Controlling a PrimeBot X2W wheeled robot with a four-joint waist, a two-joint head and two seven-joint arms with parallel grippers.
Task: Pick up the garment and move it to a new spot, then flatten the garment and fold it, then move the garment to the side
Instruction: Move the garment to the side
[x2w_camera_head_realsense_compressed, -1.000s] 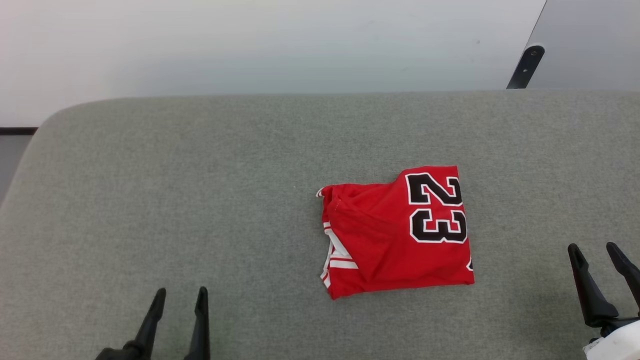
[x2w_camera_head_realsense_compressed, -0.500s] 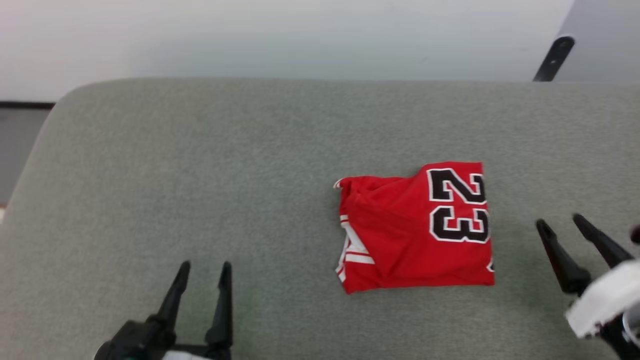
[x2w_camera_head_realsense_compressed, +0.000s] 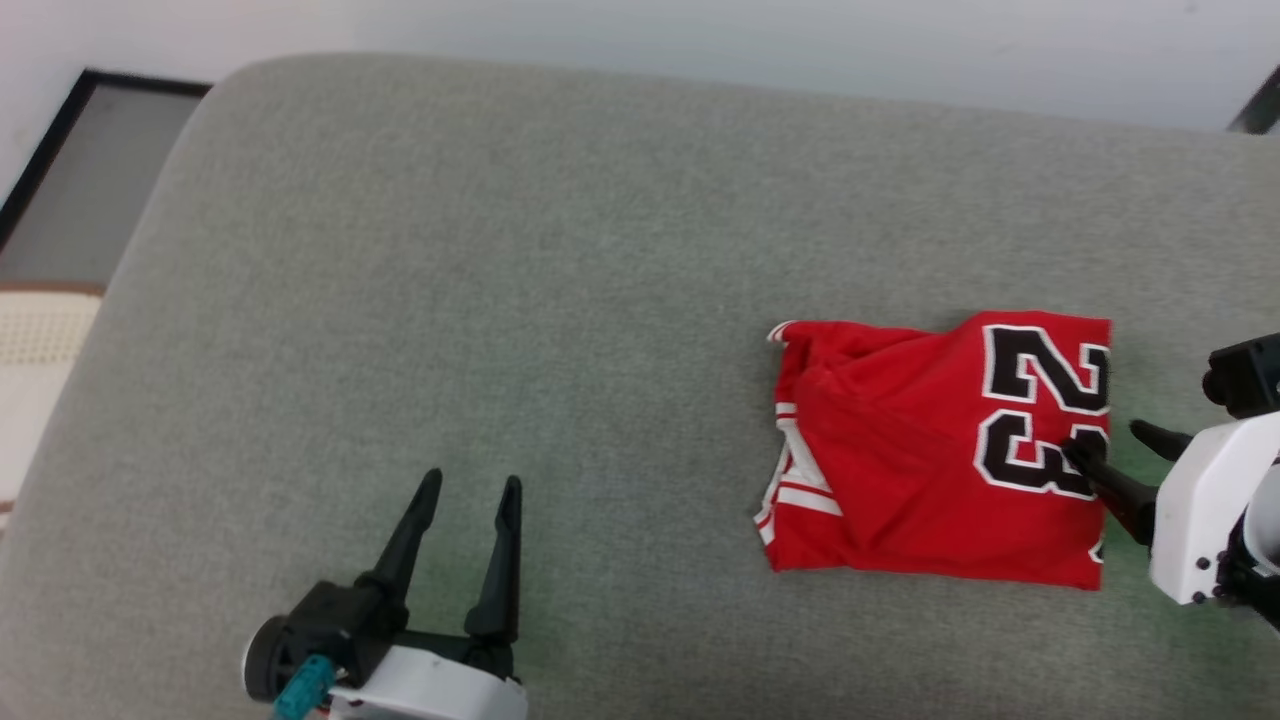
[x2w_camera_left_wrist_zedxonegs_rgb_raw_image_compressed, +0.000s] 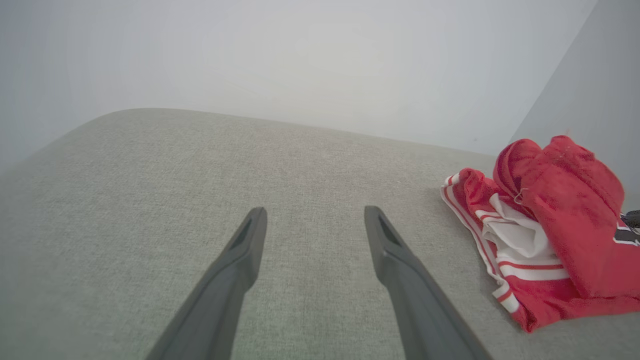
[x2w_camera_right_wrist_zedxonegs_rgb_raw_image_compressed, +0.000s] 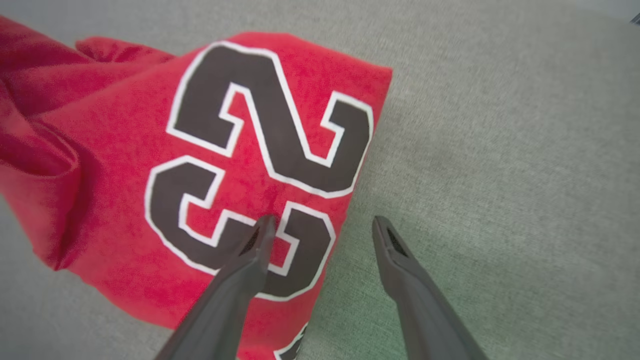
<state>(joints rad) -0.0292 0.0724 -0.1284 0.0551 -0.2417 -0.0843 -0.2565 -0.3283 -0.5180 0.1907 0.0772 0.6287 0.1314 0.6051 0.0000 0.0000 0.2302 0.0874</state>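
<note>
A: Right gripper (x2w_camera_head_realsense_compressed: 1103, 438) first. Open or closed?

B: Spread wide, nothing held. Straddling the right edge of the red jersey (x2w_camera_head_realsense_compressed: 900, 470): one finger (x2w_camera_right_wrist_zedxonegs_rgb_raw_image_compressed: 235, 285) with its tip over the lower digit of the black-and-white "23" (x2w_camera_head_realsense_compressed: 1045, 410), the other over bare grey cushion (x2w_camera_head_realsense_compressed: 500, 250) just right of the jersey. Touching the cloth or hovering over it: cannot tell. White wrist housing (x2w_camera_head_realsense_compressed: 1205, 500) behind the fingers, further right of the jersey.

A: And the jersey itself?

B: Folded into a rough rectangle, lying flat on the cushion, number face up, digits turned sideways and packed against the jersey's right edge. Sliver of more black-and-white print at its near right corner. Left edge looser and bunched: red-and-white striped trim (x2w_camera_head_realsense_compressed: 790, 495) and a patch of white sleeve (x2w_camera_left_wrist_zedxonegs_rgb_raw_image_compressed: 520, 235) showing under the top layer. From the left wrist, a raised red hump at that same edge.

A: Left gripper (x2w_camera_head_realsense_compressed: 472, 479)?

B: Fingers fully apart too, empty. Well to the left of the jersey, over bare cushion, tips pointing toward the far side, clear of the cloth.

A: Anything beyond the jersey?

B: More bare cushion up to its rounded far edge, then pale wall (x2w_camera_head_realsense_compressed: 700, 30). Far to the jersey's left, past the cushion's rounded corner, a dark-framed grey panel (x2w_camera_head_realsense_compressed: 90, 170).
</note>
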